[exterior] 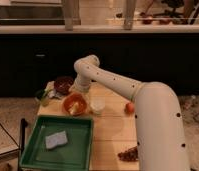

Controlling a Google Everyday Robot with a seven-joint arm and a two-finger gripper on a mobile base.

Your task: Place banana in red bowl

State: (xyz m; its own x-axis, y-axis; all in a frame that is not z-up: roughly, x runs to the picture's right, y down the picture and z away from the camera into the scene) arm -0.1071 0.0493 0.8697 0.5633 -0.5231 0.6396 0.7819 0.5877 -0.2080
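The red bowl (74,104) sits on the wooden table (113,132), left of a white cup (97,105). A pale yellow shape in the bowl looks like the banana (74,109), lying toward the bowl's front. My gripper (79,91) hangs just above the bowl's back rim at the end of the white arm, which comes in from the right. The wrist hides most of the gripper.
A dark maroon bowl (63,84) stands behind the red bowl. A green object (43,97) lies at the table's left edge. A round orange-red fruit (129,107) sits right of the cup. A green tray (40,150) holding a sponge (56,139) is in front. A dark snack pile (127,154) lies at the front right.
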